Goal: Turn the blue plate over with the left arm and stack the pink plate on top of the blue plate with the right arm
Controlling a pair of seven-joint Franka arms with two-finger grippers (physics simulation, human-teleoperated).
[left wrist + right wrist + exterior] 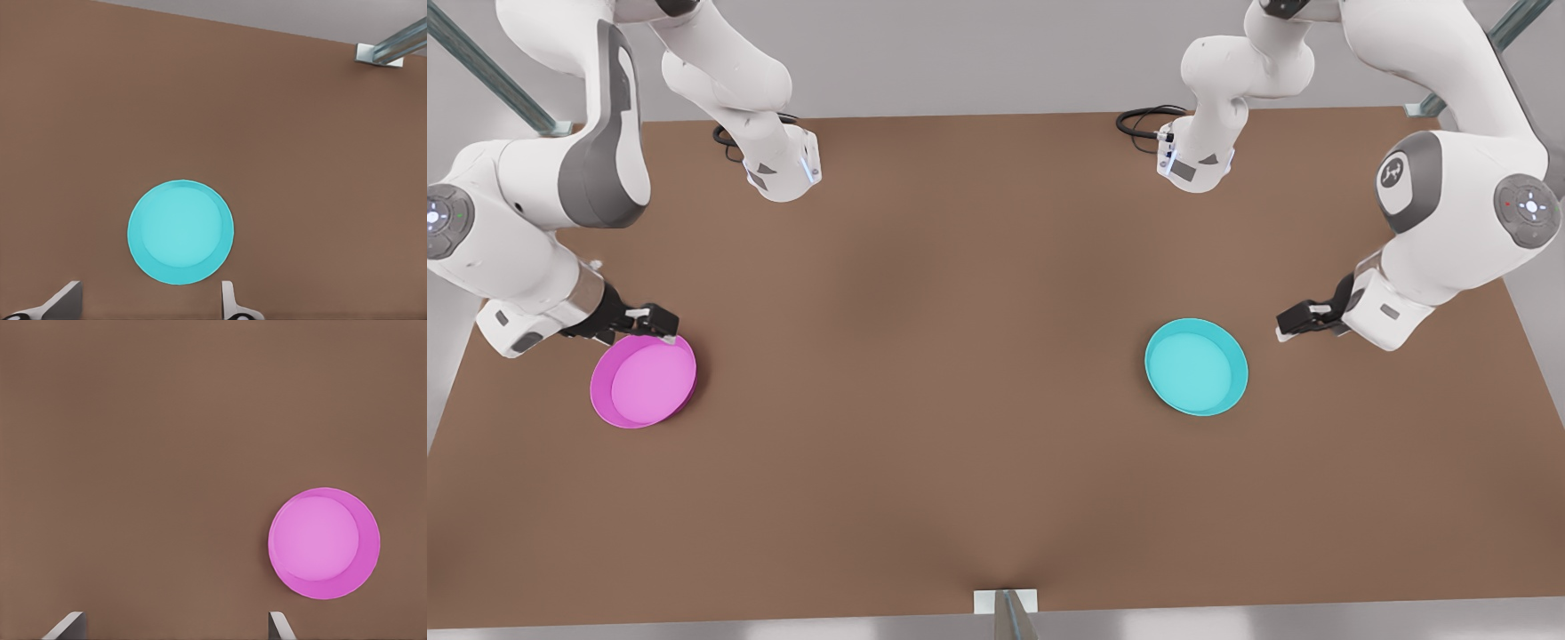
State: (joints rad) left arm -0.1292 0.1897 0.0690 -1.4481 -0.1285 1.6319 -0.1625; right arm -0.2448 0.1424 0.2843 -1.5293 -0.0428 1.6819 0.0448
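Front view: the blue plate (1196, 366) lies rim-up on the brown desk (960, 356) at the front view's right, the left claw (1282, 331) just beside it, fingers spread and empty. The pink plate (643, 381) lies at the front view's left, the right claw (660, 331) open at its rim.

Blue plate (1196, 366), round, turquoise, hollow side up, flat on table, pink plate (643, 381), magenta, likewise upright, well apart.
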